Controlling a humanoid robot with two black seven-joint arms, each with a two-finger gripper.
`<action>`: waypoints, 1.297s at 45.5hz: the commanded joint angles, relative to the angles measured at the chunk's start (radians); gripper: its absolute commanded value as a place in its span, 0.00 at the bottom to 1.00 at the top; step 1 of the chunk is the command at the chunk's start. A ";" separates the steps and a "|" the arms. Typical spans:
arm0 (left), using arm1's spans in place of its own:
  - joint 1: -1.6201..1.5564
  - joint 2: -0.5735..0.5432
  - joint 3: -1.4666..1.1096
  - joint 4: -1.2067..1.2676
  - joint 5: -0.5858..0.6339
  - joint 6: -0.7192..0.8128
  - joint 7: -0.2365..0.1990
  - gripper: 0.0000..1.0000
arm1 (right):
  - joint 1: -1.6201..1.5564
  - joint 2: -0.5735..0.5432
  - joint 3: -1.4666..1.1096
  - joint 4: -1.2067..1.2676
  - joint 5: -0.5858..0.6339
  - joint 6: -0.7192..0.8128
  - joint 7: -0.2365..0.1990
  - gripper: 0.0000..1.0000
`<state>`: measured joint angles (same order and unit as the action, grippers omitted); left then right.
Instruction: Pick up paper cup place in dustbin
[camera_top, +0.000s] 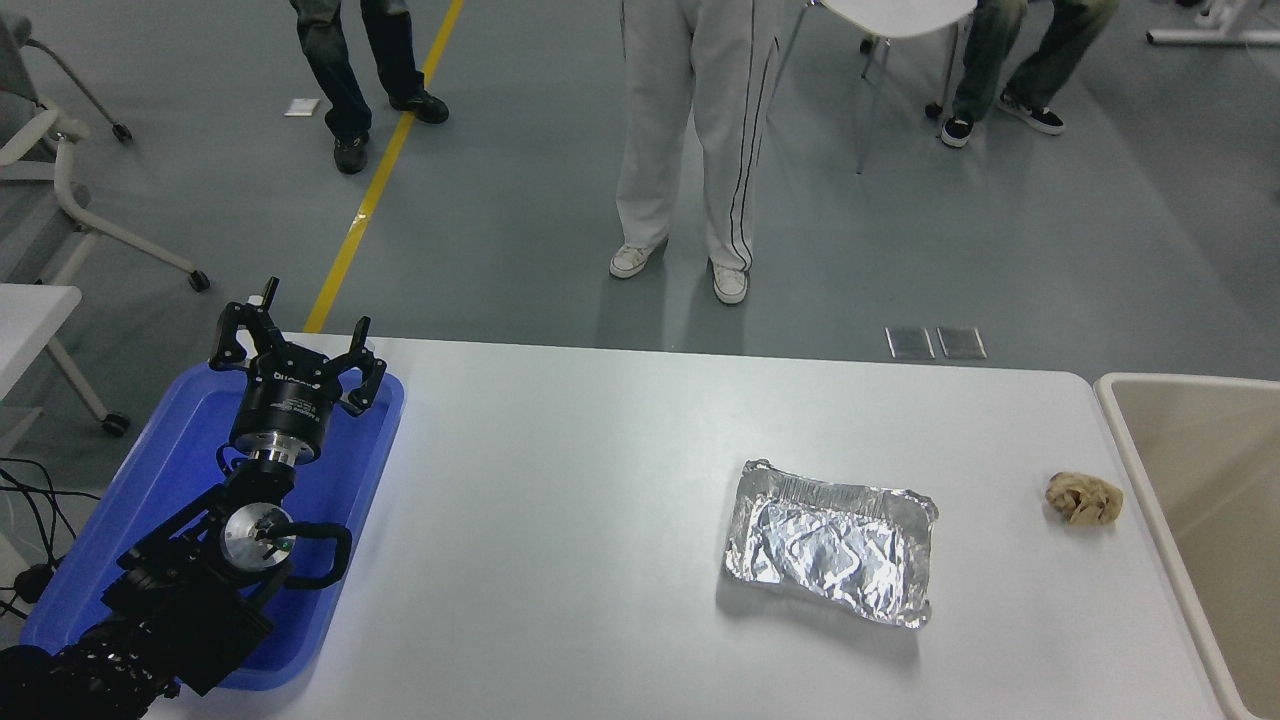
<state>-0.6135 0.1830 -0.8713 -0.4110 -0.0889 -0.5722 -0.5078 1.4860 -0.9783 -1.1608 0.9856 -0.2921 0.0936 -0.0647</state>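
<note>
Here, white print (287, 381), unreadable, on left gripper (296, 343).

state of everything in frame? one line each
left gripper: open, empty, parked over the blue tray
right gripper: not in view
paper cup: not in view
dustbin: open top, visible part empty
foil tray: upright, empty, crinkled
paper ball: crumpled, on the table beside the dustbin

foil tray (830, 545) left of paper ball (1083, 498)
</note>
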 joint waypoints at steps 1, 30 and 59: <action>0.000 0.000 0.000 0.000 0.000 0.000 0.000 1.00 | -0.266 0.049 0.207 -0.183 0.051 -0.032 -0.007 0.00; 0.000 0.000 0.000 0.001 0.000 0.000 0.000 1.00 | -0.719 0.297 0.592 -0.689 0.051 -0.035 -0.030 0.00; 0.000 0.000 0.000 0.001 0.000 0.000 0.000 1.00 | -0.803 0.369 0.630 -0.788 0.051 -0.057 -0.038 0.28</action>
<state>-0.6140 0.1828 -0.8713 -0.4098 -0.0890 -0.5722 -0.5076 0.7055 -0.6186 -0.5389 0.2145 -0.2400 0.0506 -0.1014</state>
